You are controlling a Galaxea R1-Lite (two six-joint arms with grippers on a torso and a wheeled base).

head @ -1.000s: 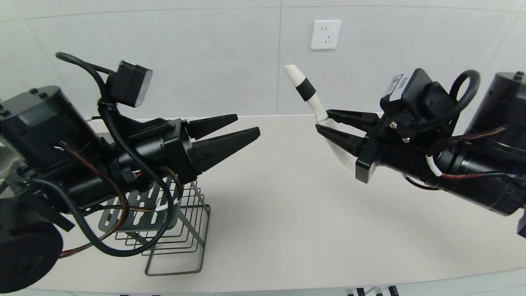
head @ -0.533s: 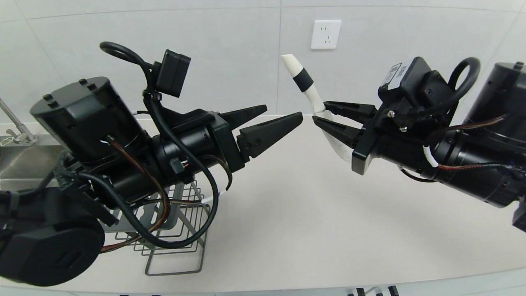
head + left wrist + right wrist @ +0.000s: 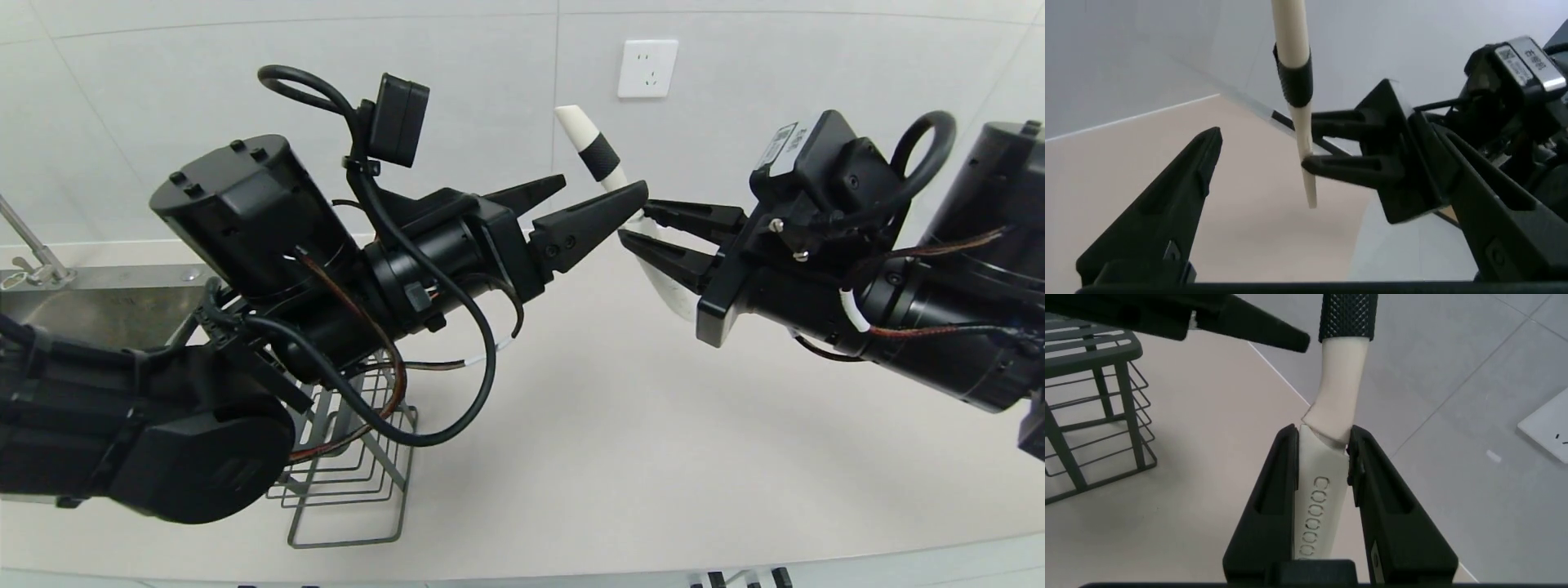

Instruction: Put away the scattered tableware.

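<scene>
**A:** The left gripper (image 3: 604, 186) is right in there now, jaws spread wide, tips either side of the handle of the utensil (image 3: 602, 158), just under its black grip band.

**B:** Touching it?

**A:** I can't tell. From the left wrist view the handle stands upright just beyond and between the two fingers in sight, still with air around it. Nothing has closed.

**B:** And the other side?

**A:** The right gripper (image 3: 637, 222) is clamped hard on the flat, perforated blade, holding the utensil up in the air over the middle of the counter (image 3: 612, 425), handle tilted up and to the left.

**B:** So it's a handover?

**A:** That's my read. The left arm takes it, because the wire rack (image 3: 351, 506) sits near and left, on its side of the counter, beside the sink (image 3: 98, 302). The utensil is well apart from that rack, so the putting away hasn't started.

**B:** What's different from a second ago?

**A:** It's mostly the left arm. It was low over the rack, a good gap short of the utensil, and it has climbed and swung right until its tips reached the handle, jaws open all the way. The right gripper only lifted a touch and never loosened.
</scene>
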